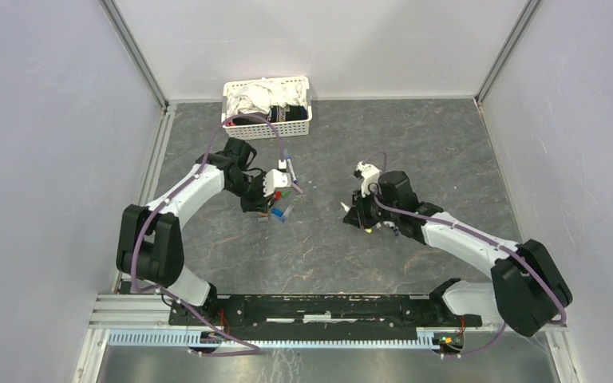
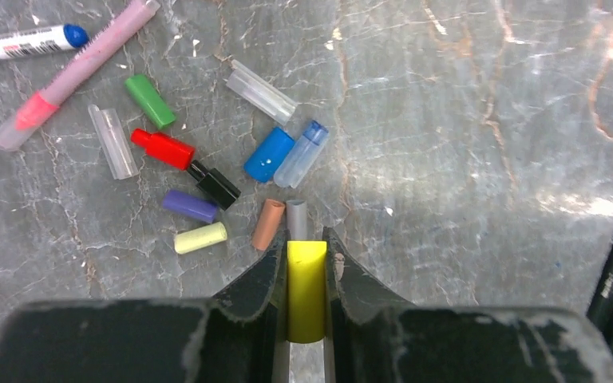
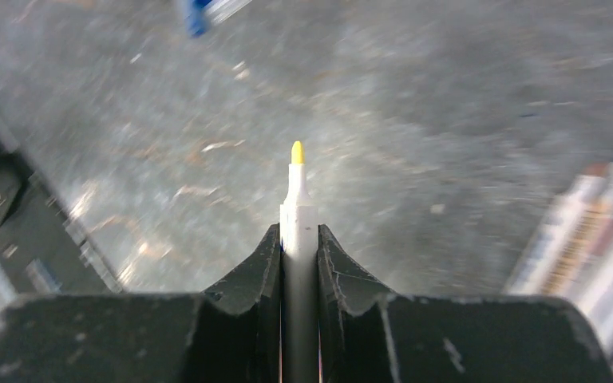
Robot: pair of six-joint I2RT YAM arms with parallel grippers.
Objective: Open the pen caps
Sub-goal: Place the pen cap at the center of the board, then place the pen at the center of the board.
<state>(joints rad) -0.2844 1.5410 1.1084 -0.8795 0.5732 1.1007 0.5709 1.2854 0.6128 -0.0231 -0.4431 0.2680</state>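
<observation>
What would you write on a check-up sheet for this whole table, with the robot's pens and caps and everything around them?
Surface: grey marbled table, no spills seen.
Job's things: yellow cap is off its pen; white pen shows a bare yellow tip. Loose caps in many colours lie scattered near the left arm, with a pink pen and a blue-ended pen beside them.
Clutter: white basket of cloths at the far edge.
Grippers: left end effector shut on the yellow cap; right end effector shut on the white pen.
Cables: purple cables run along both arms.
Surroundings: plain pale walls; nothing else seen.
</observation>
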